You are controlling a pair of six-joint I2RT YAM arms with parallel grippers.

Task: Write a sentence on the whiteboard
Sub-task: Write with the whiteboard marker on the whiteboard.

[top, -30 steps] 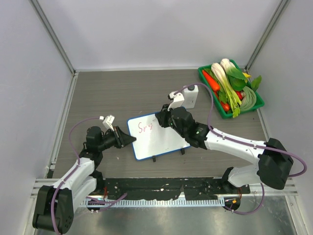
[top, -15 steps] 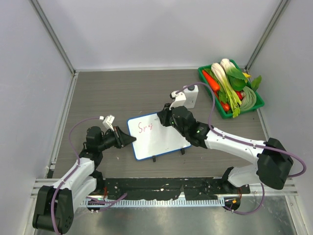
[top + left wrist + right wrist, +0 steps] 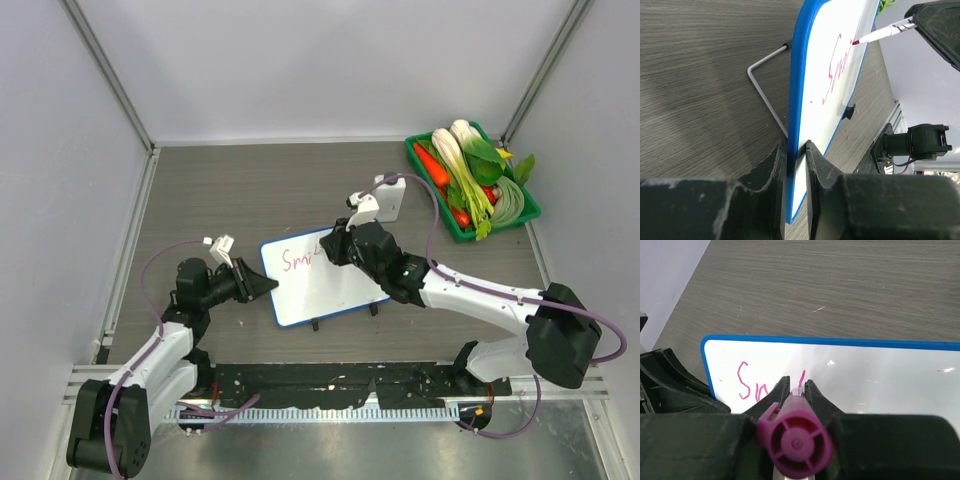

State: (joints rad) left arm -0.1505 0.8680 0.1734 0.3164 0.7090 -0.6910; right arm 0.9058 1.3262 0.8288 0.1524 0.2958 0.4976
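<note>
Apparently snug, right fingers [image 3: 782, 388] around marker [image 3: 795, 442].

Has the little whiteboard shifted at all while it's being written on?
No. The whiteboard lies where it was, its feet equally far from the green tray.

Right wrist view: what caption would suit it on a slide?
Black fingers grip a pink marker over pink letters on a blue-rimmed whiteboard.

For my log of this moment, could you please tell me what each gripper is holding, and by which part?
The left gripper clamps the whiteboard by its blue-rimmed side edge; the right gripper grips a magenta marker around its barrel.
</note>
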